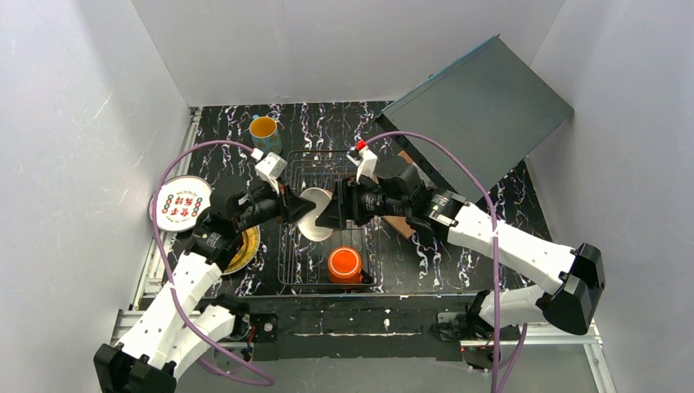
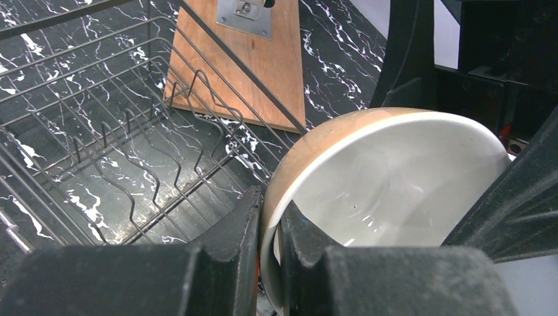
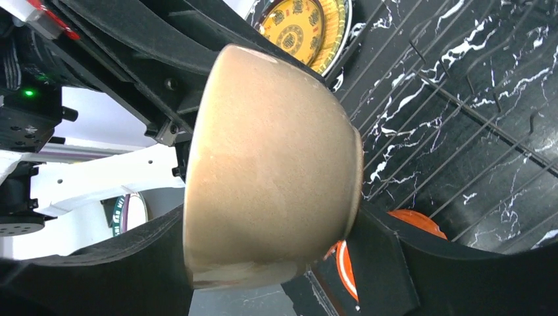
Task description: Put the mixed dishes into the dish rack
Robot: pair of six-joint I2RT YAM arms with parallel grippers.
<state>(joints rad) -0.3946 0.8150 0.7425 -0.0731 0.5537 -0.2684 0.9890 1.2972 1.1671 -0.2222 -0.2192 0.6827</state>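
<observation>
The white plate with coloured marks (image 1: 182,203) is laid on the table (image 1: 221,164), well out to the left of the left gripper (image 1: 288,205). The yellow ornate plate (image 1: 245,247) is seen below and to the left of that gripper, partly hidden under its arm. The blue patterned mug (image 1: 264,131) is stood past the gripper, outside the dish rack (image 1: 327,168). The rim of the white-and-tan bowl (image 1: 315,211) is pinched tight between the left gripper's fingers (image 2: 224,250), and the bowl is held on its side above the rack. The orange mug (image 1: 344,264) is seen in the rack, below both grippers. The right gripper (image 1: 331,216) is set around the bowl's tan outside, one finger on each side. Whether the bowl is squeezed by it cannot be told.
</observation>
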